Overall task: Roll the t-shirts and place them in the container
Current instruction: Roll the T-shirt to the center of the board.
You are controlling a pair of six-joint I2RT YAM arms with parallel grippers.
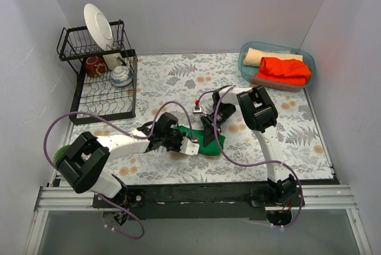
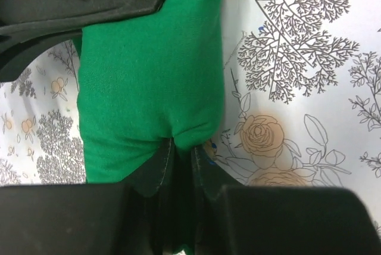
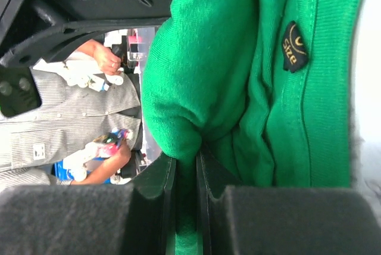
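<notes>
On the floral bench (image 1: 178, 76) the green t-shirt (image 1: 212, 142) lies bunched at the centre. The left end effector (image 1: 190, 146) and right end effector (image 1: 209, 128) each clamp a fold of it, likely to hold the roll tight.

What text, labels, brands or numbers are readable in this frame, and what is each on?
"size": yellow letters on a small black tag on the green t-shirt, right wrist view; the mark above it is too small to read.
The colourful packet in the background is too blurred to read.
Nothing else is readable.
</notes>
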